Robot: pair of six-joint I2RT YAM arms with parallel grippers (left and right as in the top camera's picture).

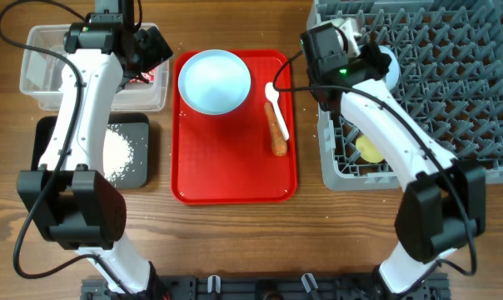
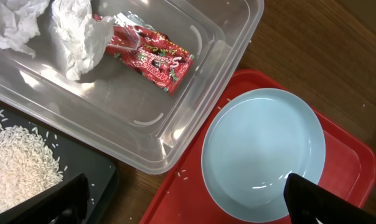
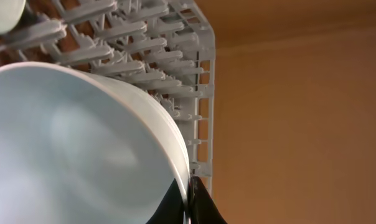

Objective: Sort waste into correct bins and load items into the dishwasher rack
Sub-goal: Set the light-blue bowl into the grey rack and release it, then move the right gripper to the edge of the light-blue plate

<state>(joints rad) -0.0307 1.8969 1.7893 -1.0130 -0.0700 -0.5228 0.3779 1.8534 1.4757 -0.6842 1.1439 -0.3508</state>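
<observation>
L pincer [image 2: 187, 182] hangs over the spot where tub [image 2: 238, 37] meets plate [image 2: 263, 152], fingers [image 2: 312, 199] spread wide, nothing btw them. Inside the tub: wrapper [image 2: 152, 57] flat on the floor, tissue [image 2: 73, 37] bunched at its upper-left end and touching it. Just beside the tub sits the black tray [image 2: 104, 177] w/ rice [image 2: 20, 162] heaped on it, and a few stray grains lie on the red tray [image 2: 350, 162] near the plate. Overhead now: plate takes the far-left part of the red tray, while spoon [image 1: 273, 98] and carrot [image 1: 277, 135] lie along its right side, close together and overlapping by the look of it. Over to the other side: R pincer [image 3: 189, 193] is clamped tight on the rim of the bowl [image 3: 70, 143], one finger inside, one outside. The bowl is tipped on edge w/ its hollow facing the wrist cam, and the pegs of the rack [image 3: 175, 81] are right behind it. Can't tell if the bowl touches the pegs. From overhead, R pincer is above the rack's far-left area. Cup [image 1: 370, 148] is down in the rack's near-left part, half tucked under the R arm. Rack, both trays and tub all rest on the tabletop [image 1: 235, 242].
</observation>
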